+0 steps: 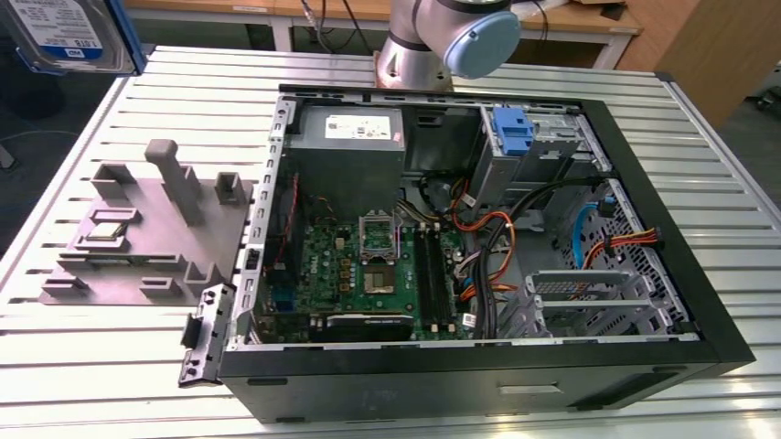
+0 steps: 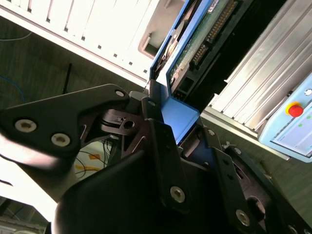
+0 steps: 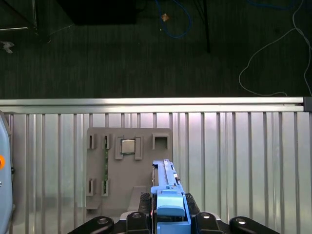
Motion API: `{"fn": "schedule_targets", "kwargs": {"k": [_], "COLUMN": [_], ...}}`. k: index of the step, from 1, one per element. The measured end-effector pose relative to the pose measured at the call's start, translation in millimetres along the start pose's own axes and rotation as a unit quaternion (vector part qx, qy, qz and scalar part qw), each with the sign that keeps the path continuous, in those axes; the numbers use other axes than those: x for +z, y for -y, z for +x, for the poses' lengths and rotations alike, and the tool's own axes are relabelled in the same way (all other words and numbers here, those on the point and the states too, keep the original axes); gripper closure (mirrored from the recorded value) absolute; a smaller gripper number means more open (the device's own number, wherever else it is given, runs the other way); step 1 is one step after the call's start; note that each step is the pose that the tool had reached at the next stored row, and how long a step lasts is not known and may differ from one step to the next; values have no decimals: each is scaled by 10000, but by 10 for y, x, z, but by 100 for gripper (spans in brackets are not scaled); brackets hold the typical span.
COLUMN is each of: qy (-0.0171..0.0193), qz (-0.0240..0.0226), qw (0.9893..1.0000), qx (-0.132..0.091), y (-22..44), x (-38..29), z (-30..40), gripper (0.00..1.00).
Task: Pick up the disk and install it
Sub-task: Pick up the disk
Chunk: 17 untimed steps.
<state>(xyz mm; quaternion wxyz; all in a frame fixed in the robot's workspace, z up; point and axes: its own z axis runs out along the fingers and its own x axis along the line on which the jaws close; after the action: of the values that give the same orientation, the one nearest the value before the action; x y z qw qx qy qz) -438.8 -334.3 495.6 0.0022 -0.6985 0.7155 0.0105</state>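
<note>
First wrist view: gripper (image 3: 170,219) jaws clamp the blue carrier of the disk (image 3: 164,176), which stands edge-on between them. The wrist points down, with the grey fixture plate (image 3: 129,170) and slatted table (image 3: 234,161) far beneath the jaws. The arm (image 1: 452,37) rises behind the computer case (image 1: 488,384).

The black gripper (image 2: 176,119) clamps the blue bracket edge of the disk (image 2: 202,36), whose green circuit board and row of connector pins face the camera. Behind the disk lies the slatted metal table (image 2: 92,29). Beside it is dark floor (image 2: 44,63) with a blue cable (image 2: 12,83). A red button (image 2: 295,110) sits on a pale panel (image 2: 292,134).
</note>
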Motion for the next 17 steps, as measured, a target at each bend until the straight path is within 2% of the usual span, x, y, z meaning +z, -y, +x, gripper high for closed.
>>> {"fn": "schedule_targets", "kwargs": {"k": [5,17], "qy": [0,0], "qz": [0,0], "qw": [10000,10000], "qx": [-1,0], "y": [15,102], "x": [0,-1], "z": [0,-3], "gripper": [63,63]}}
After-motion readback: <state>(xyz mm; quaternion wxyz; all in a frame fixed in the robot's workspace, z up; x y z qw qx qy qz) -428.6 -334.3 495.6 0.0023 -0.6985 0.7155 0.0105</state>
